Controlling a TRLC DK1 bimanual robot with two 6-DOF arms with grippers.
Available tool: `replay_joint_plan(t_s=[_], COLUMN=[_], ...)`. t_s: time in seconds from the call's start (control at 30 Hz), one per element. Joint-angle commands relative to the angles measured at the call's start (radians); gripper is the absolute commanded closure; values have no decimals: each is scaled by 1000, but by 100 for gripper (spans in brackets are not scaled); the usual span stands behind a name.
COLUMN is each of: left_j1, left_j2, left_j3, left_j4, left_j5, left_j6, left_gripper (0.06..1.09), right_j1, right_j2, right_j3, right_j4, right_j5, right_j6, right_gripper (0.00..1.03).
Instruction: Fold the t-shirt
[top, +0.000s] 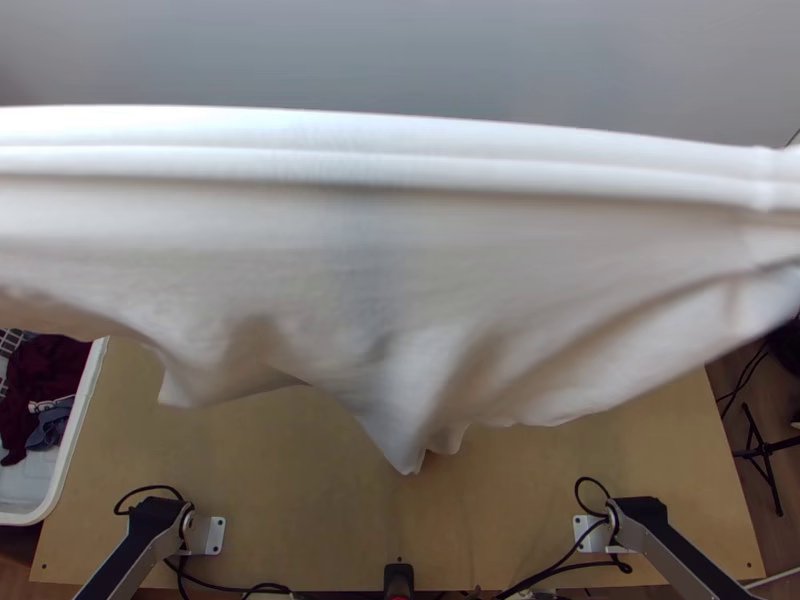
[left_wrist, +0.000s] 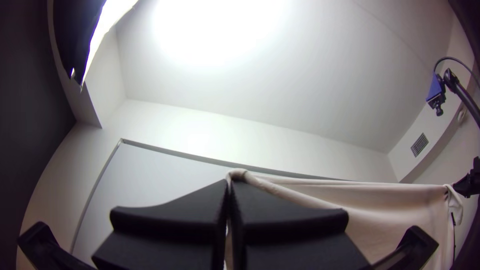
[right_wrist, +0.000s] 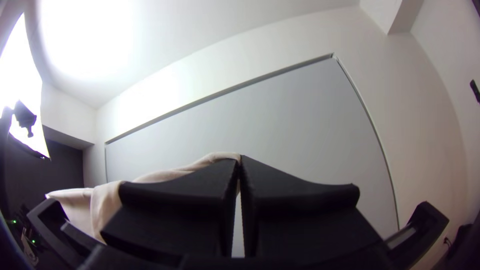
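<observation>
White cloth, one t-shirt (top: 400, 250): I held it aloft over the table (top: 330, 520), spread wide between my two grippers, its upper edge drawn nearly straight and its lower part hanging in loose folds and uneven points. Parts of it were blurred.

Item, my left gripper (left_wrist: 229, 184): fingers brought together, a bit of the t-shirt's upper edge pinched at the tips.

Item, my right gripper (right_wrist: 239, 159): fingers likewise closed, the cloth caught at their tips; the left wrist view also had it farther off, with a small flap of cloth hanging beside it.

Item, two arms: the left arm (top: 135, 545) and the right arm (top: 680, 550), with their bases at the near edge of the table, each beside a pale metal plate, black cables looping near both.

Item, one white tub (top: 77, 430), at the table's left side, holding dark red cloth (top: 50, 365) and a smaller blue-grey piece (top: 50, 428).

Item, one black stand (top: 765, 450), legs spread, on the floor to the right.

Item, overhead: a pale ceiling (left_wrist: 310, 70), with a grille (left_wrist: 419, 144) set in a white surface nearby.
</observation>
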Motion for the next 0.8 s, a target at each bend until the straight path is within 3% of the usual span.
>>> replay_joint_plan(t_s=[0.0,0.27,0.5,0.77], left_j1=[-1,7,19,16], left_j2=[28,30,27,-61], left_j3=[60,60,51,-158], left_j4=[58,113,135,62], left_j5=[10,10,7,-4], left_j6=[37,48,50,30], left_gripper=[105,105,105,105], right_j1=[-19,-44,-39,19], right_j2=[-56,-98,-131,-135], right_j3=[-9,-14,-62,-126], right_j4=[125,212,204,-10], right_j5=[51,137,140,138], right_j6=[-141,-175,-187,-181], right_gripper=[100,100,100,100])
